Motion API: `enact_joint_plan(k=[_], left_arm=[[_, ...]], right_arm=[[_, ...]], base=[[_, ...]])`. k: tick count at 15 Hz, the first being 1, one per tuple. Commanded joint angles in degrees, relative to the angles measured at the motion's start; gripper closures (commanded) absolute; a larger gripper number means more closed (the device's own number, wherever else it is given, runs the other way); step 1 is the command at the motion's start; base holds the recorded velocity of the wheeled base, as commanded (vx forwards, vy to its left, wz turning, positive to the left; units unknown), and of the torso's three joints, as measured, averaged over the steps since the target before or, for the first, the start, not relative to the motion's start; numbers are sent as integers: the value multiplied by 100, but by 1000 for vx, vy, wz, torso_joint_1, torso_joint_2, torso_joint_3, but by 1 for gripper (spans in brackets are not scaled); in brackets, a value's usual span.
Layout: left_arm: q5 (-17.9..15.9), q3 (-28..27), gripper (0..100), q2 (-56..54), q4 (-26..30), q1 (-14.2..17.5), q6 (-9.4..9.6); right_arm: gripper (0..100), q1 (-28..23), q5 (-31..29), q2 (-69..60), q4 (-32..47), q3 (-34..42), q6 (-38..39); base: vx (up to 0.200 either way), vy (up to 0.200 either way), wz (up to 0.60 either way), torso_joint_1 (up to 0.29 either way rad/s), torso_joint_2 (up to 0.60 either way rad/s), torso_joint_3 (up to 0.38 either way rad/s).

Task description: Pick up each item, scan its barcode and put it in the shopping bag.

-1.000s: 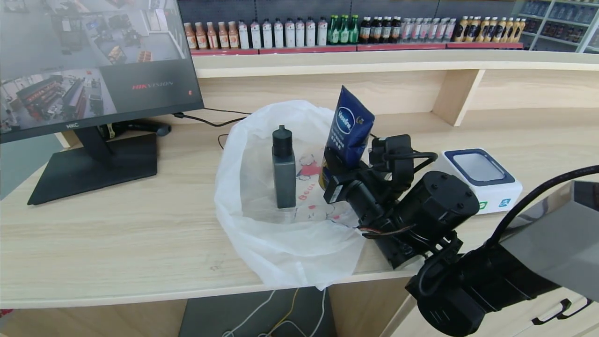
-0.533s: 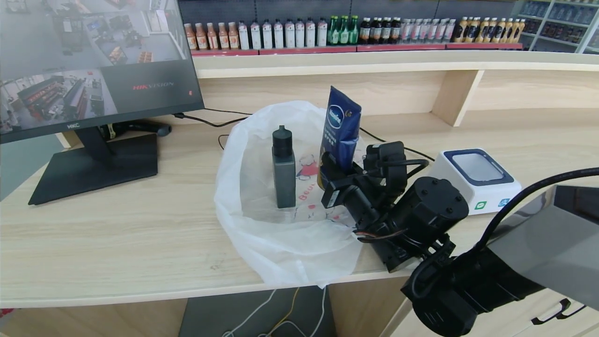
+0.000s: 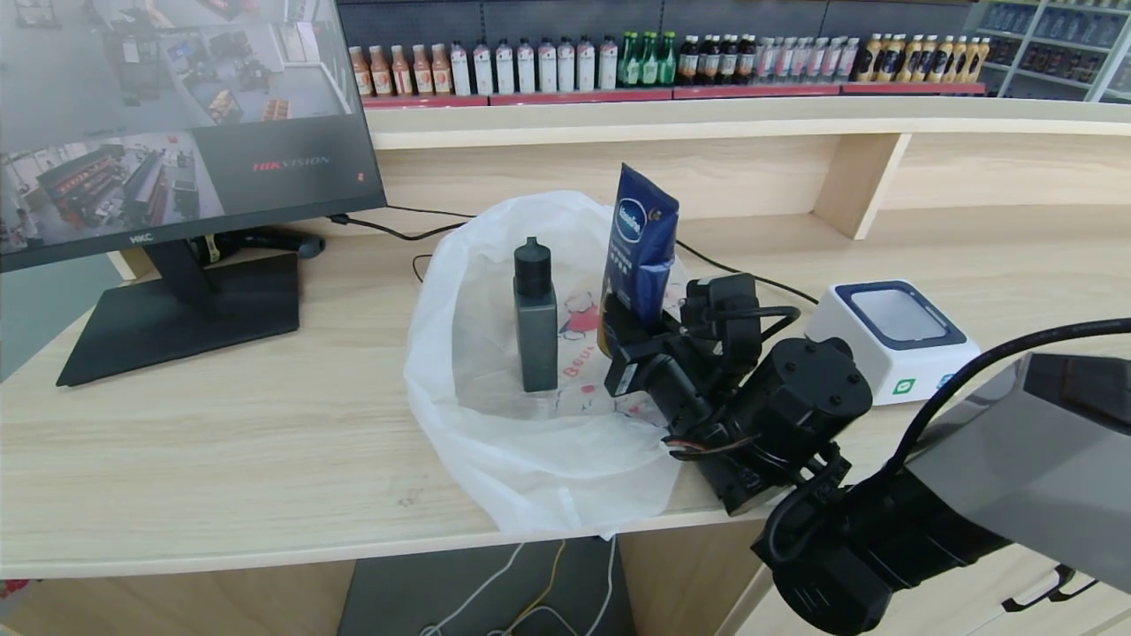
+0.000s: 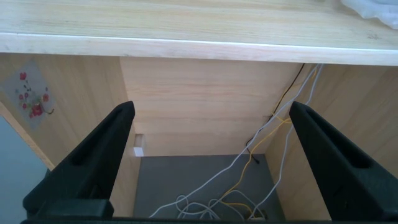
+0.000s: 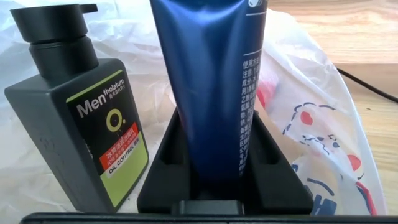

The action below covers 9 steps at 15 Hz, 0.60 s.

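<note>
Lower end of tube (image 3: 638, 243) hidden behind right gripper (image 3: 631, 327) at frame centre; crimped top cut off in right wrist view. Base of gray bottle (image 3: 535, 318) cut off there too. At upper left, monitor (image 3: 168, 115) cropped by edge. Right side of bag (image 3: 495, 424) hidden behind arm. Near side of scanner (image 3: 892, 340) partly behind arm and cable. Labels of shelf bottles (image 3: 671, 57) along top edge too small to tell.

My right arm stretches forward from low on my right, its pincer (image 3: 629, 325) clamped on the lower end of the upright blue tube (image 3: 641, 231). My left pincer (image 4: 211, 109) hangs low, its fingers spread wide apart.
</note>
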Motion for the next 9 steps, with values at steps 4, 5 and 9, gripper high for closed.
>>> enact_joint_plan(k=[4, 5, 9], left_arm=[[0, 0, 0, -2, 0, 0, 0], [0, 0, 0, -2, 0, 0, 0], [0, 0, 0, -2, 0, 0, 0]], right_arm=[[100, 1, -144, 322, 10, -160, 86], [100, 1, -196, 348, 10, -160, 86], [100, 10, -170, 366, 10, -397, 200]], base=[[0, 0, 0, 0, 0, 0], [0, 0, 0, 0, 0, 0], [0, 0, 0, 0, 0, 0]])
